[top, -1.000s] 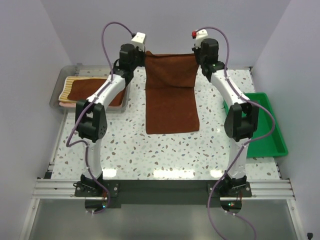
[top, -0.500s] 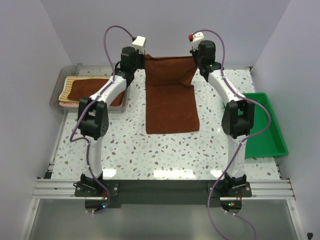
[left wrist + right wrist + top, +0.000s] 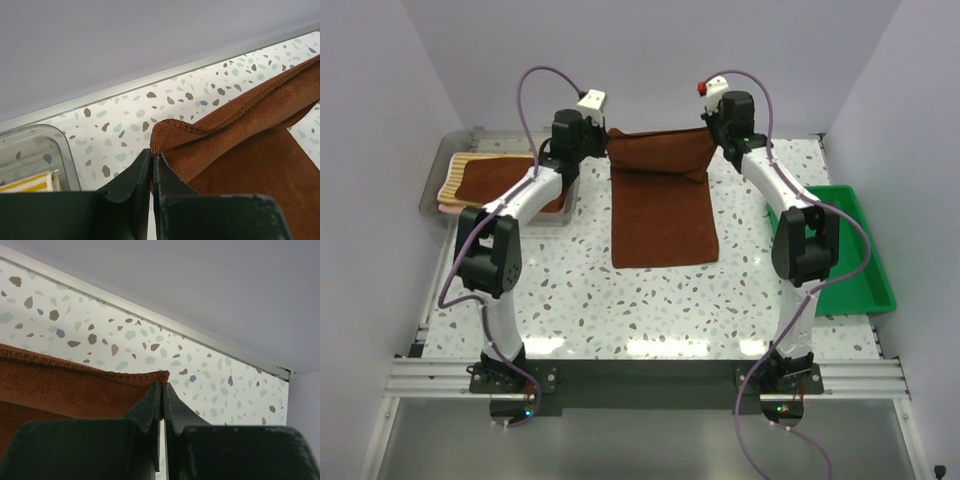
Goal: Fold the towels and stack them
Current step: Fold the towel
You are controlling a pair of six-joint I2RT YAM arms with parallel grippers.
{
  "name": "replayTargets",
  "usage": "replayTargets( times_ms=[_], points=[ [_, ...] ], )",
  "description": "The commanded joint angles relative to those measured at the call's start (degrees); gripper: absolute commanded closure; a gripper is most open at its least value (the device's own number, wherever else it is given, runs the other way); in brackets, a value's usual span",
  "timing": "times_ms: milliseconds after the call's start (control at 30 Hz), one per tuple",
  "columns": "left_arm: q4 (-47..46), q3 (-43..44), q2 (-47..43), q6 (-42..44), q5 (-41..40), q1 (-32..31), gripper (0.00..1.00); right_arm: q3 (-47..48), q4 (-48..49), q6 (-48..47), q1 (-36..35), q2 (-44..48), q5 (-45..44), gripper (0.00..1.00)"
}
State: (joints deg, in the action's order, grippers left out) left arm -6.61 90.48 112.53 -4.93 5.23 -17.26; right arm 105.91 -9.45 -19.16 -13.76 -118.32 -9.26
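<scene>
My left pincer (image 3: 151,155) and right pincer (image 3: 162,387) each clamp a far corner of the rust-brown towel (image 3: 660,210), holding that edge raised off the bench (image 3: 620,300), ready to fold forward.

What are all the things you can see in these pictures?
table: 1, white with speckles, under everything
bin: 1, clear grey, far left of the table
tray: 1, green, right edge of the table
table towel: 1, brown, middle of the table, far edge lifted
bin towel: 1, brown, on top in the bin
striped towel: 1, yellow and white, in the bin
pink towel: 1, pink, in the bin, peeking out underneath
cables: 2, purple, looping along the arms
left gripper: 1, black, shut on the table towel's far left corner
right gripper: 1, black, shut on its far right corner
</scene>
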Motion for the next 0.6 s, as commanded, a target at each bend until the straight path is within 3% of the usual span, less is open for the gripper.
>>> replayTargets(
  times_ms=[0,300,567],
  points=[
    [-2.27,-2.76,-5.21,-0.17,0.03,1.26,0.90,-2.71,0.84,-2.02,0.93,6.43,-0.41,1.00],
    [-0.77,-11.63,-9.26,-3.15,4.43,1.17,0.89,-10.98,-2.32,-2.11,0.93,11.53,1.87,1.00],
    [1.86,-13.84,-8.12,-3.42,5.58,1.08,0.89,-18.18,-3.12,1.66,0.93,12.68,3.90,1.00]
  ],
)
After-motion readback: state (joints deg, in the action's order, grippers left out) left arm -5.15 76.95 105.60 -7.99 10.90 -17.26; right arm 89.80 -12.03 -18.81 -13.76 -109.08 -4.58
